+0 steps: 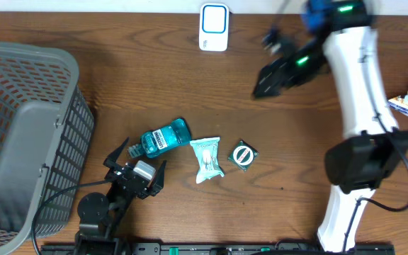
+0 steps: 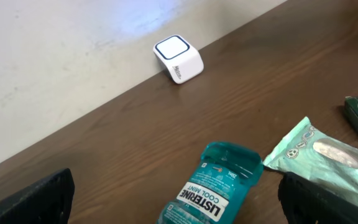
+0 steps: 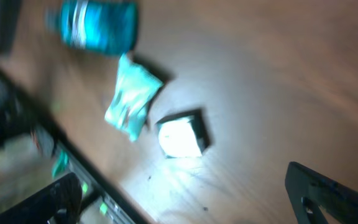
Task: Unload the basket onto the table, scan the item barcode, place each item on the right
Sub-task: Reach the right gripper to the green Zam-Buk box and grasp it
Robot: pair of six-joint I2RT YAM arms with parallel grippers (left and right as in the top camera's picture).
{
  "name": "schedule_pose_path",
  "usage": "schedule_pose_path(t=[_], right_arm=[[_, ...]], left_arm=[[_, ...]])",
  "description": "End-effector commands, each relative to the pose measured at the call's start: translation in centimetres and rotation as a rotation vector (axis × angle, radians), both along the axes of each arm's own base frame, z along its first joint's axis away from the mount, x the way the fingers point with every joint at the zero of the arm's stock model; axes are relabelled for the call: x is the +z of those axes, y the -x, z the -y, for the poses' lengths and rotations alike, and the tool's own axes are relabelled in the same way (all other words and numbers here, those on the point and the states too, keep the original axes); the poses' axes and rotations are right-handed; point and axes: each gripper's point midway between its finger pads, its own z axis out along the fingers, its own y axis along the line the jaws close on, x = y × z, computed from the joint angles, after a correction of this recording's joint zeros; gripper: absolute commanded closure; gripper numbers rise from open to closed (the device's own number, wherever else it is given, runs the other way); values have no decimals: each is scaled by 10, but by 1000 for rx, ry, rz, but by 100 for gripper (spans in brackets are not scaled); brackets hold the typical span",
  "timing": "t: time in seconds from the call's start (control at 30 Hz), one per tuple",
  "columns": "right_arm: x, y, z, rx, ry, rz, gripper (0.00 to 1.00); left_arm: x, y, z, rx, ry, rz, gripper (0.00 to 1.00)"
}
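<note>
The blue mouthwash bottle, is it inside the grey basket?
No, the mouthwash bottle lies on its side on the wooden table, outside the grey basket.

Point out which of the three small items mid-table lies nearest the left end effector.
The teal Listerine bottle, right before the open left end effector; the pale green pouch and dark box lie farther right.

Blurred packet (image 3: 131, 96), label perhaps illegible

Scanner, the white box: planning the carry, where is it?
In the overhead view the scanner stands at the far edge of the table, near centre, beyond the bottle and left of the right gripper.
</note>
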Motion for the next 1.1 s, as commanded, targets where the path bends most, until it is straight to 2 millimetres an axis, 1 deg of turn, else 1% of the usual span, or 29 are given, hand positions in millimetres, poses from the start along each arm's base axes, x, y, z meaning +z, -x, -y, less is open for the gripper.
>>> schedule_pose_path(t=[0.0, 0.07, 0.1, 0.2, 0.27, 0.3, 0.37, 0.4, 0.47, 0.53, 0.63, 0.9, 1.07], right_arm=[[-24, 23, -19, 189, 52, -16, 1], [-36, 32, -27, 234, 118, -23, 1], [-41, 33, -29, 238, 158, -17, 1], [-58, 31, -26, 213, 347, 16, 1], [-68, 33, -29, 216, 406, 27, 1], [-72, 37, -33, 224, 413, 20, 1], [-88, 52, -42, 261, 429, -10, 1], [-95, 56, -45, 275, 432, -14, 1], [-109, 65, -47, 299, 451, -25, 1], [-121, 73, -46, 310, 488, -36, 1], [-133, 79, -44, 316, 534, -29, 1], [-159, 84, -44, 318, 531, -22, 1], [-184, 91, -39, 288, 540, -29, 1]], left_arm=[[-17, 3, 4, -25, -6, -43, 2], [-17, 3, 4, -25, -6, -43, 2], [-17, 3, 4, -25, -6, -43, 2], [-17, 3, 4, -25, -6, -43, 3], [-17, 3, 4, -25, -6, -43, 2], [-17, 3, 4, -25, -6, -43, 2], [-17, 3, 4, -25, -6, -43, 2], [-17, 3, 4, -25, -6, -43, 2], [-17, 3, 4, -25, -6, -43, 2], [-17, 3, 4, -25, -6, -43, 2], [-17, 3, 4, -25, -6, -43, 2], [-17, 3, 4, -25, -6, -43, 2], [-17, 3, 4, -25, -6, -43, 2]])
